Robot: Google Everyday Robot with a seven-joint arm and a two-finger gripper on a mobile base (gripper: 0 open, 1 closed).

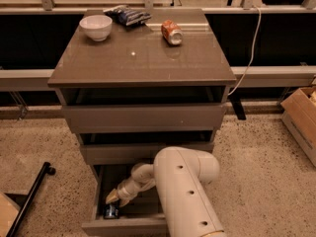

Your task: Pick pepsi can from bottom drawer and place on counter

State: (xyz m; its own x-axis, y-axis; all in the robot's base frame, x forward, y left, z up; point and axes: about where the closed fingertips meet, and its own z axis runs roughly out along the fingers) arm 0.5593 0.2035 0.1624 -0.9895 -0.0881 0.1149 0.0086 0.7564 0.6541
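end effector point(114, 198): inside the bottom drawer point(126, 227), just above the pepsi can point(111, 212); how open, cannot tell
pepsi can: front-left of bottom drawer

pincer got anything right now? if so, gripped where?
Nothing held, as far as it shows. The pincer is inside the open bottom drawer, its tip just above the pepsi can, which lies by the drawer's front wall.
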